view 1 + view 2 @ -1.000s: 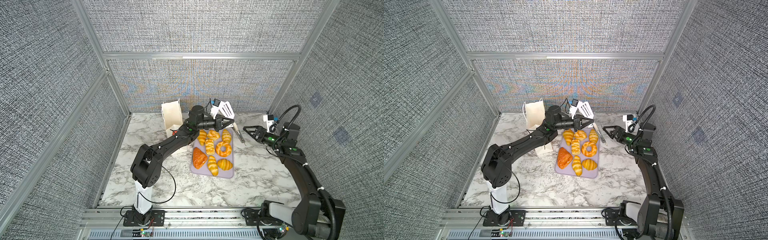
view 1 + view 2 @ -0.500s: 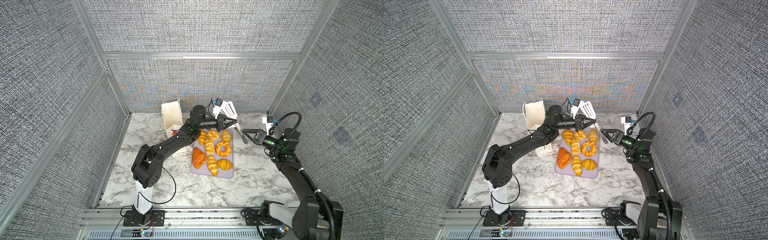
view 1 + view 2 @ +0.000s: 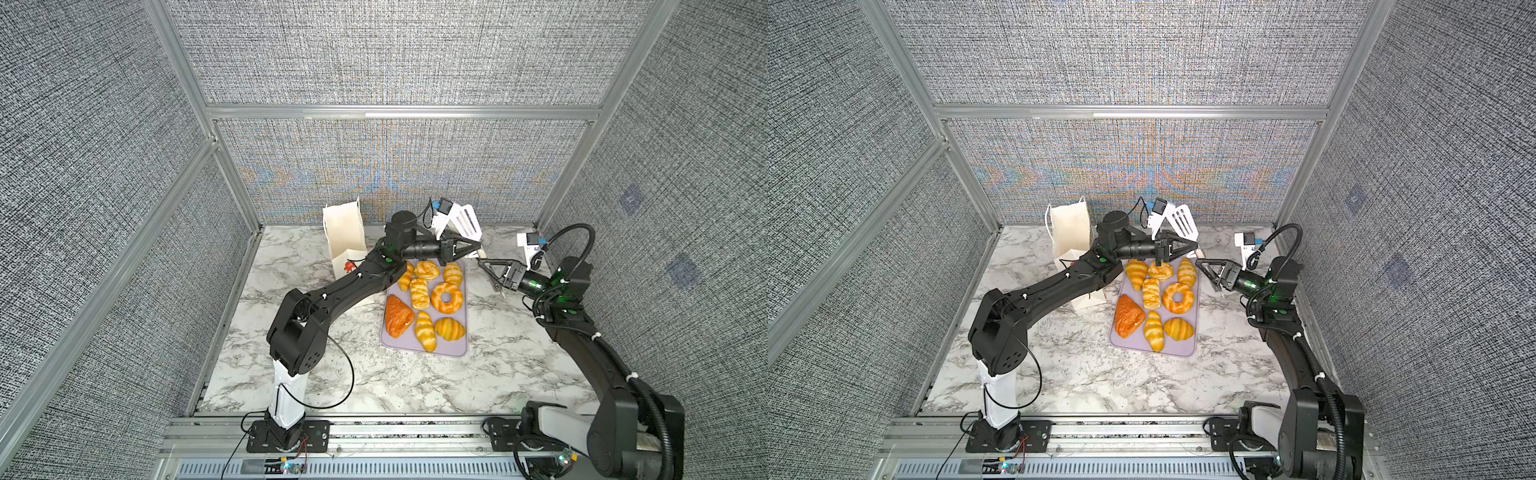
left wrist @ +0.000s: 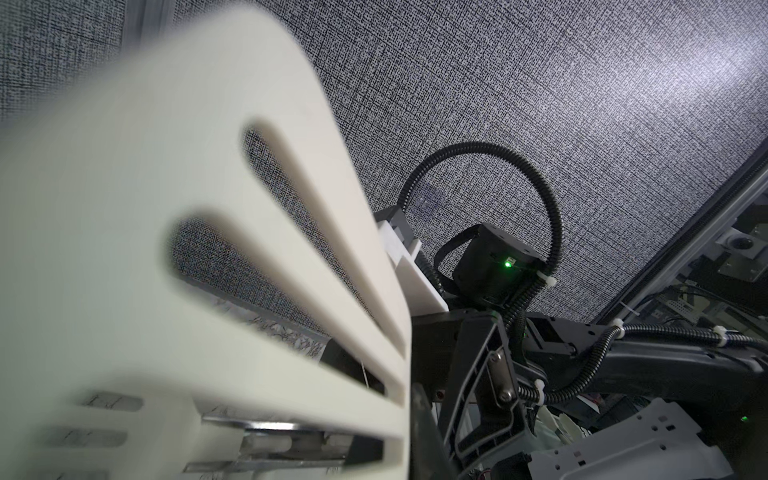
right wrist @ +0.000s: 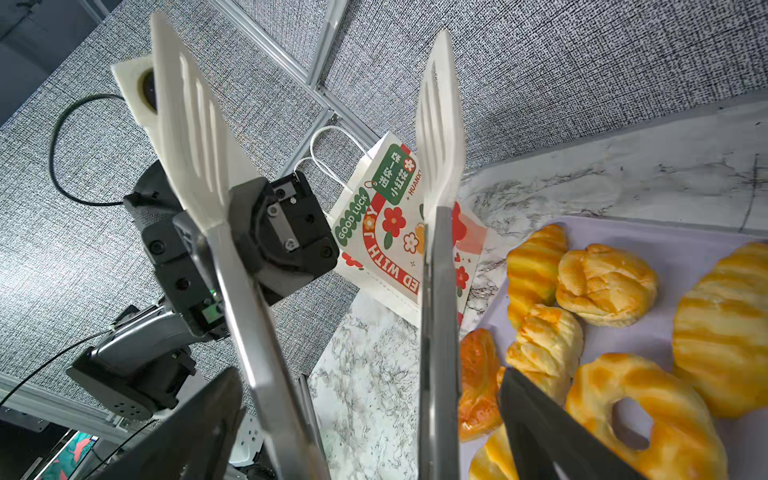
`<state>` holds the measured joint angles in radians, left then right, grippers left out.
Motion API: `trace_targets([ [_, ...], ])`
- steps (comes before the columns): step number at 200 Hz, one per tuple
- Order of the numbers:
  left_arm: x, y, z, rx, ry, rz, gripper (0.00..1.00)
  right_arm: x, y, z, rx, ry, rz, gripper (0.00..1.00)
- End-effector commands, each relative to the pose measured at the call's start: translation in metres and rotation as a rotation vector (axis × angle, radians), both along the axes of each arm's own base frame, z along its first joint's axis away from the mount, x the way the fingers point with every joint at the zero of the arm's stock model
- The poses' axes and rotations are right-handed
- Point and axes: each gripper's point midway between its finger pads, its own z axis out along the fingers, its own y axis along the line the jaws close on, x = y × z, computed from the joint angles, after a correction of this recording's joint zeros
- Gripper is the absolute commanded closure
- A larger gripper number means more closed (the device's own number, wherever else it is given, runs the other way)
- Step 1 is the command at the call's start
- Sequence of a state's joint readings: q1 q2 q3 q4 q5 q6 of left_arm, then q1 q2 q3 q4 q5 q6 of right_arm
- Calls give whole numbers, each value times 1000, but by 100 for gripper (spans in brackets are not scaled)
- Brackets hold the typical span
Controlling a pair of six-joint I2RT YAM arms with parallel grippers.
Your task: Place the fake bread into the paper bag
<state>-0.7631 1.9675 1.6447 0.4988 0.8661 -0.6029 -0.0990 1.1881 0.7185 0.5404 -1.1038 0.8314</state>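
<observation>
Eight pieces of fake bread (image 3: 419,293) lie on the lilac tray (image 3: 454,348); none shows in the paper bag (image 3: 345,237). Task progress: no piece transferred, all eight outstanding. The bag stands upright on the marble table (image 3: 332,374) at 10 o'clock from the tray, near its far left corner, mouth up. Its interior is not visible.

Current step, as judged: tool handover. A pair of tongs (image 3: 463,220) with white slotted blades is held above the tray's 12 o'clock edge, blades pointing up and spread apart.

Left arm: extends low from its base at 7 o'clock and passes in front of the bag, wrist level and directed toward 3 o'clock. The left gripper (image 3: 473,245) has its jaws pressed together. The right wrist view indicates that they pinch one metal arm of the tongs just below its blade.

Right arm: rises from its base at 5 o'clock, elbow near the right wall, forearm directed toward 11 o'clock. The right gripper (image 3: 488,273) sits at 2 o'clock from the tray with its jaws spread wide. In the right wrist view both metal tong arms run between the fingers (image 5: 552,432); contact with the tongs cannot be confirmed.

Remaining, as judged: a right-hand grasp of the tongs, release by the left, then eight pick-and-drop cycles into the bag.
</observation>
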Motion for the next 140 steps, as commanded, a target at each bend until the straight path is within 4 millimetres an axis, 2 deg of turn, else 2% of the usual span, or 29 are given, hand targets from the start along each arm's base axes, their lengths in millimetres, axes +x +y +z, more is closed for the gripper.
trace_targets([
  [1,-8,0,12,-44,-44,-31,90,2,0,14,18,-53,1,3],
  [55,-16,-3,15,-63,-46,-59,90,7,1,19,52,-54,13,5],
  [140,-28,-6,18,-67,-72,-125,90,11,7,14,61,-11,37,7],
])
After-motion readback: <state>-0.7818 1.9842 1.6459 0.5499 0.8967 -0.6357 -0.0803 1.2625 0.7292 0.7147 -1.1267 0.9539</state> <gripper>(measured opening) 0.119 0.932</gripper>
